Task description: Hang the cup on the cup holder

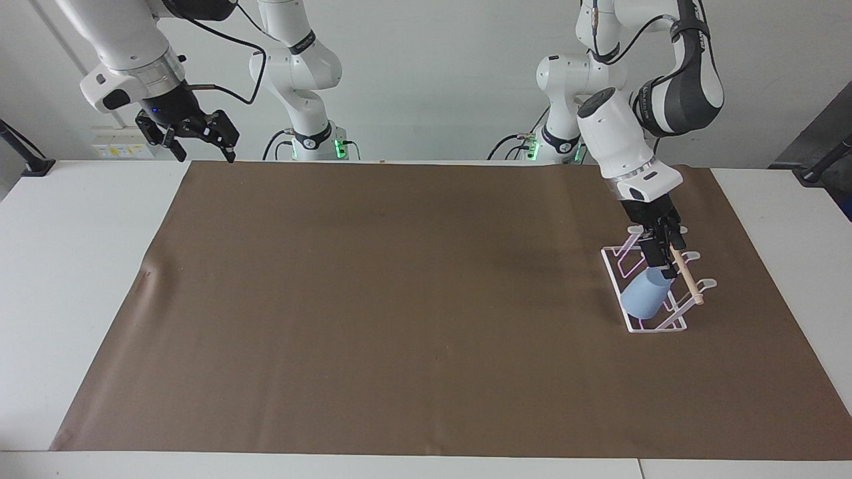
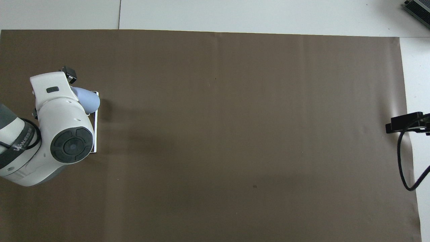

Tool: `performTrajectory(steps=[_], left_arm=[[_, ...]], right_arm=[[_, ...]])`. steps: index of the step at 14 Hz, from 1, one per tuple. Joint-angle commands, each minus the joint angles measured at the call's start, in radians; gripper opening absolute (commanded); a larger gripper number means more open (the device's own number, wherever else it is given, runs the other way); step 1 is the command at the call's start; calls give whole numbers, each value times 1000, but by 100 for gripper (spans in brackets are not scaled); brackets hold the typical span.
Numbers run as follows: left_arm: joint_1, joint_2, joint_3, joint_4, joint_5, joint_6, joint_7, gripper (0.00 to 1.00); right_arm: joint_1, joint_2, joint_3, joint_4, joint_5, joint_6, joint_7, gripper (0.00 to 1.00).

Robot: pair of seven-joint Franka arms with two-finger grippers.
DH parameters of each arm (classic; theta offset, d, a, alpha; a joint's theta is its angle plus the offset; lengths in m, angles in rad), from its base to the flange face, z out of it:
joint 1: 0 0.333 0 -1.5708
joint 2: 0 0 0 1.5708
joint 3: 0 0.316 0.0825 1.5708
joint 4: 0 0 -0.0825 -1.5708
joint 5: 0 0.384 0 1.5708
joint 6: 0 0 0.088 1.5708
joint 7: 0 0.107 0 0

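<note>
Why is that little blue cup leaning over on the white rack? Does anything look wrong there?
Nothing looks damaged or spilled. The cup sits tilted on a slanted prong of the cup holder, mouth down and away from the dowel, as the rack holds it. The left gripper, open, is just above it. The right gripper waits, open, over the table's edge.

A cup holder [image 1: 655, 293] stands on a mat [image 1: 399, 299] that covers most of a table [image 1: 66, 266], toward the left arm's end. A cup [image 1: 645, 295] sits tilted on 1 of its prongs, just below the left gripper's fingers [image 1: 653, 256]. The left gripper [image 1: 662, 253] hangs over the holder, beside its top dowel [image 1: 685, 274]. The right gripper [image 1: 196, 136] waits in the air over the table's edge at the right arm's end, well apart from the holder.
</note>
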Motion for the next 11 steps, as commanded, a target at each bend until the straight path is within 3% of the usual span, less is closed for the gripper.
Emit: performTrajectory(steps=[1,7,11], left_arm=[[-17,-20,4,63,-176,-82,209,100],[-48,-18,-5,229,-541,-309,648,100],[-47,-20,-11,293,-690,-467,998,100]], right_arm=[[-14,-22,4,-32,-16,23,-8,100],[-38,-22,-6,-20,-5,3,-11,100],[-63,-27,-6,-24,-5,-1,-15,100]])
